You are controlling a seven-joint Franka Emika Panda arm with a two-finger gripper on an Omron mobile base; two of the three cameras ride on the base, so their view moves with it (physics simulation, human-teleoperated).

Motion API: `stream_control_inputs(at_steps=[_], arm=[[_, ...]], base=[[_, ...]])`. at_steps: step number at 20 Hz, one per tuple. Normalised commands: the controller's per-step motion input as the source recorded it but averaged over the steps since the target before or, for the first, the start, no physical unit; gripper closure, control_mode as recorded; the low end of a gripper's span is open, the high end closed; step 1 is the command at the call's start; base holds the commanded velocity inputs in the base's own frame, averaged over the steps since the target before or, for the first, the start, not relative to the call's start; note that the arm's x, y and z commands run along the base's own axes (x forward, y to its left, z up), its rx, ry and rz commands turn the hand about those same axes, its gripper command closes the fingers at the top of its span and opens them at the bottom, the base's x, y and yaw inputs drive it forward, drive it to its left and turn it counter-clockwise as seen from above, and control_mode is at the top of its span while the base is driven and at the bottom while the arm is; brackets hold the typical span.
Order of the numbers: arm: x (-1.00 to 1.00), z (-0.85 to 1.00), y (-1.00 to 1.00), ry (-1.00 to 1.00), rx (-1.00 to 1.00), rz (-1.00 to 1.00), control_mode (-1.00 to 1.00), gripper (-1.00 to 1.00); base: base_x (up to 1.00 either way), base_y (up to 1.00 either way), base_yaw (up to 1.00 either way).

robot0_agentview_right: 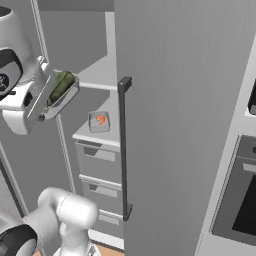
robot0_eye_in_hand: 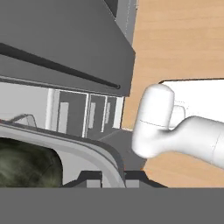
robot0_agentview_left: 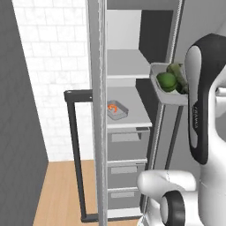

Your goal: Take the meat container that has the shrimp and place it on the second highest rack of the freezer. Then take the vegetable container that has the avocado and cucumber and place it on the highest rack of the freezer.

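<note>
Currently my tool (robot0_eye_in_hand: pixel 113 177) is clamped shut on the rim of the vegetable container (robot0_agentview_left: pixel 164 93), a grey tray held tilted in the air just in front of the open freezer (robot0_agentview_left: pixel 128 132), about level with the highest rack (robot0_agentview_left: pixel 126 64). Inside the tray sit the avocado (robot0_agentview_left: pixel 167 81) and, beside it, the cucumber (robot0_agentview_right: pixel 61 86). Further in, the meat container (robot0_agentview_left: pixel 117 110) with the shrimp (robot0_agentview_left: pixel 113 107) lies flat on the second highest rack (robot0_agentview_left: pixel 132 112), directly above the grey drawers (robot0_agentview_left: pixel 127 143); the door's dark bar handle (robot0_agentview_right: pixel 123 150) stands near.
</note>
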Motion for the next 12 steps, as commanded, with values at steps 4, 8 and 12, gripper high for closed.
stream_control_inputs(at_steps=[4, 8, 12], arm=[[1.0, 0.19, 0.0, 0.0, 0.0, -0.18, -1.0, 1.0], [1.0, -0.06, 0.0, 0.0, -0.01, -0.01, -1.0, 1.0], [0.99, -0.4, 0.0, -0.08, -0.04, 0.0, -1.0, 1.0]], base=[[0.0, 0.0, 0.0], [0.0, 0.0, 0.0], [0.0, 0.0, 0.0]])
